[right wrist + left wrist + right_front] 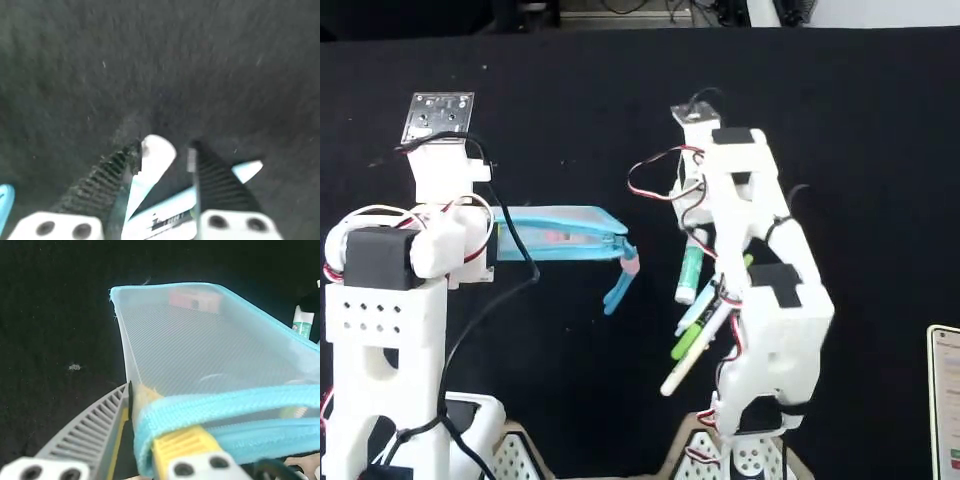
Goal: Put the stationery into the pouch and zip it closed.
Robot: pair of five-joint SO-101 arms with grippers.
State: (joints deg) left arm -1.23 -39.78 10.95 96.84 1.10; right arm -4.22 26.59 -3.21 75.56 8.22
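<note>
A light blue mesh pouch (555,232) is held up left of centre, with a pink item (195,300) showing through its wall (200,345). My left gripper (137,405) is shut on the pouch's end by the zip band (225,407). A blue strap (618,285) hangs from the pouch's other end. The stationery lies in a bunch under the right arm (750,230): a green and white glue stick (690,275), a green highlighter (688,343) and a cream pen (692,362). My right gripper (164,150) is open just above the cloth, with a white and light blue pen (150,170) between its fingers.
A black cloth (860,120) covers the whole table. A small marker plate (438,115) sits on the left arm. A phone lies at the right edge. The two arm bases (380,400) stand along the front.
</note>
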